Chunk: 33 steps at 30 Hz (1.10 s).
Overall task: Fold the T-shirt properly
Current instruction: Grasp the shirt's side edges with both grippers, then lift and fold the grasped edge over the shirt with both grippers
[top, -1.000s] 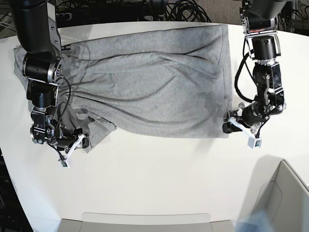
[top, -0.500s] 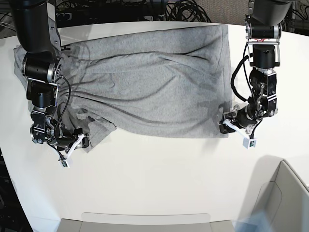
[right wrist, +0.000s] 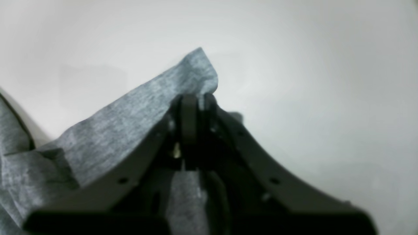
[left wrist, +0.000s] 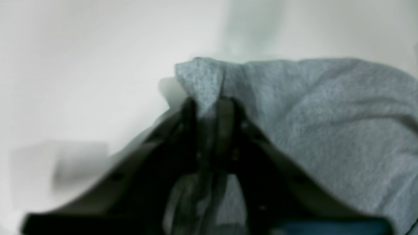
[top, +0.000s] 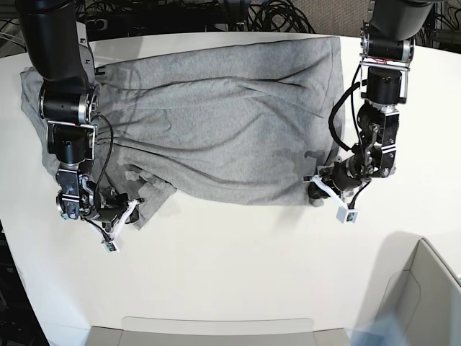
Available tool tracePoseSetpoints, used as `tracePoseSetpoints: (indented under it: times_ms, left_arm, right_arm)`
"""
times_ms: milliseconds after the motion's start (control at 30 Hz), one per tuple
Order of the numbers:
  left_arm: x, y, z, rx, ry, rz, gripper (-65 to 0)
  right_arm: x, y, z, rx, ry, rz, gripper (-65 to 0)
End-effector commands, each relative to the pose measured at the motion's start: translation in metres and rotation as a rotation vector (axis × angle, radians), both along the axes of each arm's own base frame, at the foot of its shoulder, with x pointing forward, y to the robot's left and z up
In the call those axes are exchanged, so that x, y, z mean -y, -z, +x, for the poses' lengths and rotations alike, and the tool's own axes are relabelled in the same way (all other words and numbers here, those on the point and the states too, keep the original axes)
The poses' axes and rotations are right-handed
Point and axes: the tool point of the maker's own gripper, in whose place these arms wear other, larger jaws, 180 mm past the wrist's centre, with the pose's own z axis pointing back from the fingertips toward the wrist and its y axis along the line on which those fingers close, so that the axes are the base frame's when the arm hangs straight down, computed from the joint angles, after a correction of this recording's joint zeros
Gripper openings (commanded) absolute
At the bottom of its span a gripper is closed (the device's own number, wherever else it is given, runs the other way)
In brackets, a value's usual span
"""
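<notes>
The heather-grey T-shirt [top: 216, 122] lies spread and wrinkled, plain side up, across the back half of the white table [top: 238, 267]. At the base view's right, my left gripper [top: 315, 189] is shut on the shirt's near right corner. The left wrist view shows its jaws [left wrist: 209, 104] pinching a fold of grey cloth [left wrist: 326, 114] that peaks just above the tips. At the base view's left, my right gripper [top: 134, 209] is shut on the bunched near left corner. The right wrist view shows that gripper [right wrist: 196, 99] clamped on a pointed flap of the fabric [right wrist: 130, 124].
A light grey box [top: 425, 295] stands at the front right corner of the table. A flat pale tray edge [top: 216, 328] runs along the front. Black cables [top: 274, 14] lie behind the table's far edge.
Both grippers have gone from open to shut on the shirt's near corners. The left gripper has slid inward along the hem, and the right gripper has shifted slightly towards the cloth.
</notes>
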Motion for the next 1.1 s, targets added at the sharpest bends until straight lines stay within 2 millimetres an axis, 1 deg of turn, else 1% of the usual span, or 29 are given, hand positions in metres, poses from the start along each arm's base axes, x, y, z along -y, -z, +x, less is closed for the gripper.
tracePoseSetpoints:
  times_ms: [0,67,133,300,333,433,567,633,800,833,867,900,967,1033,1067]
  left_arm:
    - [-0.01,0.011,-0.007,-0.062,-0.003,0.031,-61.8]
    - [-0.012,0.011,-0.006,-0.055,-0.01,0.033,-65.0]
    - [-0.015,0.006,-0.001,-0.024,-0.019,0.035,-65.0]
    - [-0.044,-0.02,0.015,0.053,-0.144,-0.019,-65.0]
    - [-0.05,-0.023,0.016,0.064,-0.166,-0.027,-65.0]
    - [-0.059,-0.028,0.018,0.079,-0.197,-0.037,-65.0]
    - [-0.061,-0.029,0.019,0.082,-0.199,-0.034,-65.0]
    - [-0.061,-0.037,0.026,0.098,-0.199,-0.036,-65.0]
    - [-0.061,-0.039,0.027,0.104,-0.198,-0.036,-65.0]
    - [-0.061,-0.042,0.029,0.115,-0.195,-0.033,-65.0]
    - [-0.065,-0.048,0.029,0.13,-0.193,-0.02,-65.0]
    - [-0.069,-0.055,0.032,0.15,-0.189,-0.009,-65.0]
    - [-0.068,-0.07,0.036,0.194,-0.174,0.004,-65.0]
    - [-0.064,-0.07,0.026,0.189,-0.15,0.016,-65.0]
    - [-0.062,-0.068,0.021,0.178,-0.139,0.02,-65.0]
  right_arm:
    - [0.004,0.001,-0.003,-0.04,-0.02,-0.038,-65.0]
    - [0.003,-0.004,0.002,-0.025,-0.019,-0.037,-65.0]
    - [0.002,-0.016,0.013,0.019,-0.017,-0.027,-65.0]
    - [0.004,-0.059,0.051,0.172,0.014,-0.006,-65.0]
    - [0.006,-0.068,0.058,0.193,0.026,-0.01,-65.0]
    - [0.007,-0.095,0.075,0.244,0.032,-0.012,-65.0]
    - [0.006,-0.125,0.093,0.328,0.042,0.009,-65.0]
    - [0.005,-0.139,0.101,0.387,0.045,0.027,-65.0]
    - [0.003,-0.14,0.102,0.397,0.046,0.035,-65.0]
    - [0.003,-0.138,0.101,0.396,0.047,0.036,-65.0]
    - [0.003,-0.138,0.101,0.396,0.047,0.037,-65.0]
    - [0.003,-0.137,0.1,0.394,0.047,0.037,-65.0]
    - [0.004,-0.134,0.099,0.393,0.051,0.042,-65.0]
    - [0.006,-0.139,0.098,0.413,0.062,0.059,-65.0]
    - [0.007,-0.137,0.095,0.415,0.069,0.07,-65.0]
